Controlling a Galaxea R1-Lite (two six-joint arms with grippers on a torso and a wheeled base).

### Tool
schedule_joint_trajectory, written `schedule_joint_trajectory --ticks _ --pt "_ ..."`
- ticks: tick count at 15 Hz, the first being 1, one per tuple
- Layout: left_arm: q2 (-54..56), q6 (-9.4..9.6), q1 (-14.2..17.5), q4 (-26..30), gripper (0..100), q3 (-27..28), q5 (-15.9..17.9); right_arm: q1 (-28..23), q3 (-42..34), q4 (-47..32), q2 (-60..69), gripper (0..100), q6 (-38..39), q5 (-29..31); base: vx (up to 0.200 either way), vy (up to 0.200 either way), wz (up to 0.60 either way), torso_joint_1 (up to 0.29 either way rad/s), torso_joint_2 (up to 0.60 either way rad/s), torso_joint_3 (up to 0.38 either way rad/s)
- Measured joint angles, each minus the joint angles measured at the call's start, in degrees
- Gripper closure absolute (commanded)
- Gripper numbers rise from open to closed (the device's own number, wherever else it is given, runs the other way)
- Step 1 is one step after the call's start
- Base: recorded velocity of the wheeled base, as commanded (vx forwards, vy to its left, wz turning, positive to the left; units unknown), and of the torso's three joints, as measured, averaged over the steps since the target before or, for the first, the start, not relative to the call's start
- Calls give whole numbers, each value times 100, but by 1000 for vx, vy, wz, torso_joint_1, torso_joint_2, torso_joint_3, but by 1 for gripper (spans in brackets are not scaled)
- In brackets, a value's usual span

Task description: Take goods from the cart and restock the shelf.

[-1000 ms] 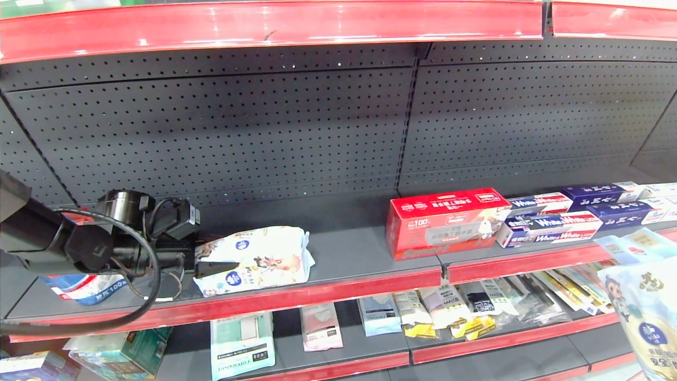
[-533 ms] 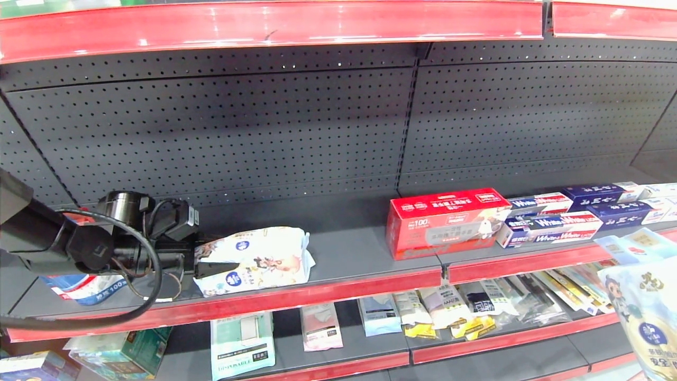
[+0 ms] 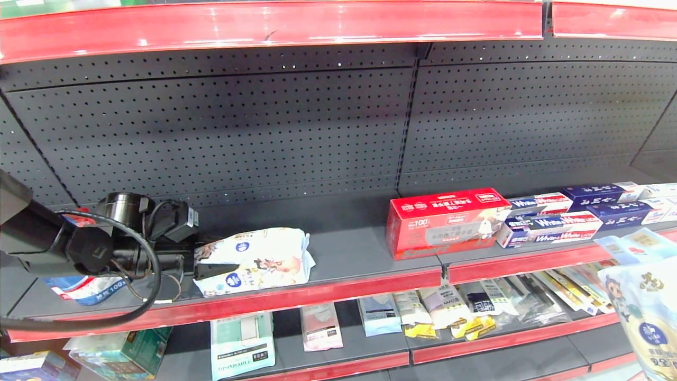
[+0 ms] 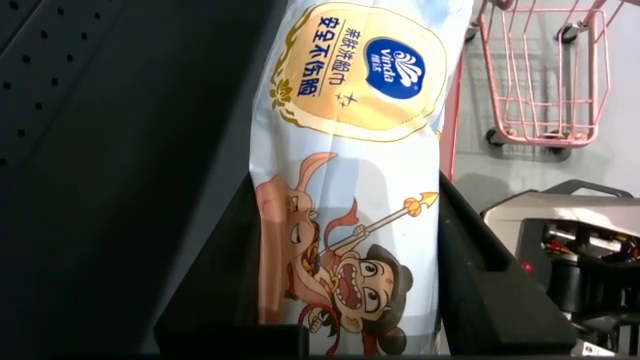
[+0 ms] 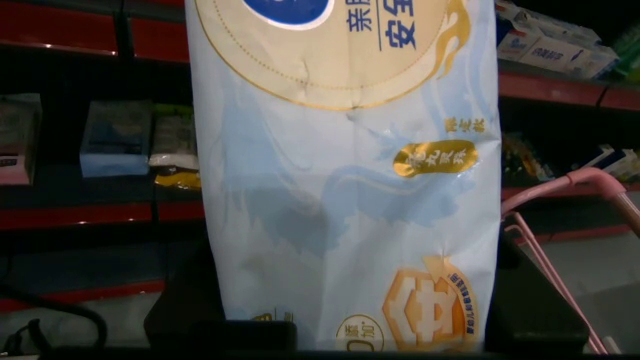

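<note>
**On the middle shelf: left pack down, right pack waiting**

Across the middle shelf point(image 3: 317, 292) I see a wide bare stretch of grey deck. It is bounded on the robot's right by the red box point(image 3: 447, 222) and on its left by the left pack point(image 3: 259, 259). That pack lies flat on the deck, close to the red front lip, with its long axis running along the lip. One short end points at the red box and is well apart from it; the other end sits in the left gripper point(image 3: 207, 260). In the left wrist view both dark fingers press against the pack's flanks, so I read the gripper as clamped on it. The pink cart point(image 4: 540, 70) stands on the floor, off the shelf.

The right pack point(image 3: 642, 317) hangs upright at the robot's far right, lower than the deck and in front of the lower shelves. The right gripper point(image 5: 360, 330) is closed on it, one finger on each flank.

As I judge it, the left placing lacks only the release. The fingers should part, then the arm should draw back along the pack's long axis, away from the red box, so the pack is not dragged. The right arm is farther from the bare stretch, and its pack would need tipping from upright to lying.
</note>
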State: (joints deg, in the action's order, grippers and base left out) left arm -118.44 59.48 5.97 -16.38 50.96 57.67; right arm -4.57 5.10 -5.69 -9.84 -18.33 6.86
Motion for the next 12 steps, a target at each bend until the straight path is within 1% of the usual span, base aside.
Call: schedule_joint_trajectory --ticks 1,2,4,7,9,10,11,12 --pt "-2 0 0 0 0 0 0 0 0 0 0 100 0 0 0 0 0 0 0 0" --pt "-5 -6 0 7 0 0 -4 0 0 -2 0 100 0 0 0 0 0 0 0 0" --pt "-5 -127 -2 46 0 -7 -17 0 0 -2 -9 100 0 -2 0 0 0 0 0 0" --pt "23 -154 -2 40 0 20 -15 0 0 0 -38 100 0 -6 0 0 0 0 0 0" --pt "102 -224 -2 24 0 33 -9 0 0 0 -44 100 0 -6 0 0 0 0 0 0" --pt "196 -358 -2 18 0 37 -9 0 0 0 -49 100 0 -6 0 0 0 0 0 0" --pt "307 -564 -2 16 0 34 -6 0 0 -2 -57 100 0 -9 0 0 0 0 0 0" --pt "402 -679 -2 10 0 22 -4 0 0 -2 -66 100 0 -9 0 0 0 0 0 0"
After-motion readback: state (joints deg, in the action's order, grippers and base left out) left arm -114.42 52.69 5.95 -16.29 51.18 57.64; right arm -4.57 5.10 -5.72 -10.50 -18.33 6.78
